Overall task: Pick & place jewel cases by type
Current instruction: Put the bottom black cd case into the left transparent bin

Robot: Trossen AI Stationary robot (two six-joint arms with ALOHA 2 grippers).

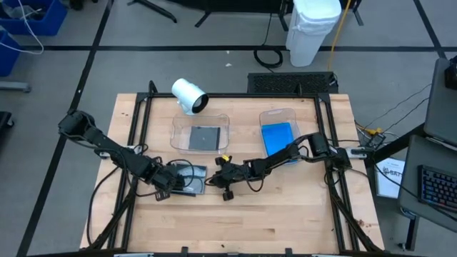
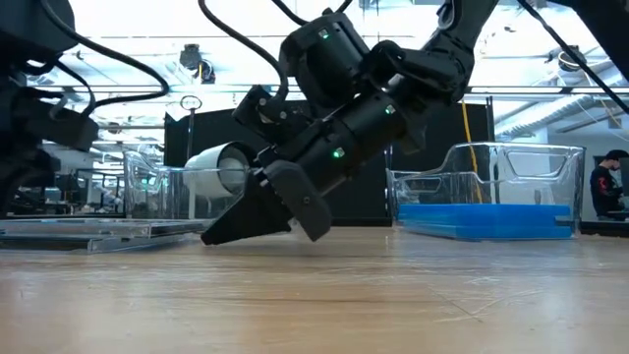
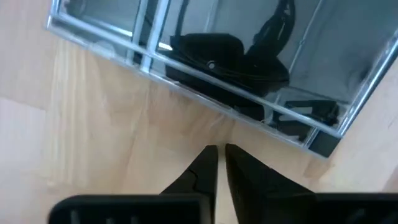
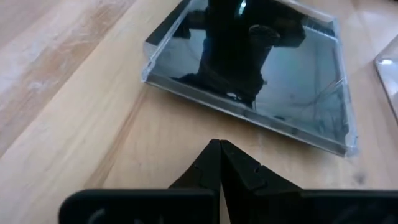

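The dark jewel case [image 1: 188,179] lies flat on the table [image 1: 285,207] near its middle, between the two grippers. The right gripper [image 1: 216,171] points at the case's right edge with its fingers pressed together on nothing. The left gripper [image 1: 170,183] sits at the case's left edge, fingers almost closed with only a slit between them, also empty. With both tips so close to the thin case, the likely trouble is a push: a closed finger pair nudging an edge would slide the case across the smooth wood or tip it against the other gripper rather than lift it (neither pair stands wide enough to take the case).

The high view alone shows the sorting so far: a dark case [image 1: 203,138] in the left clear tray [image 1: 177,127], blue cases [image 1: 278,137] in the right tray [image 1: 284,113], and a white cylinder [image 1: 188,94] beyond. The right wrist view shows the case's [image 4: 261,81] glossy lid and the bare gap before the fingertips [image 4: 214,163]. The low view shows the right gripper [image 2: 218,237] angled down almost to the wood.
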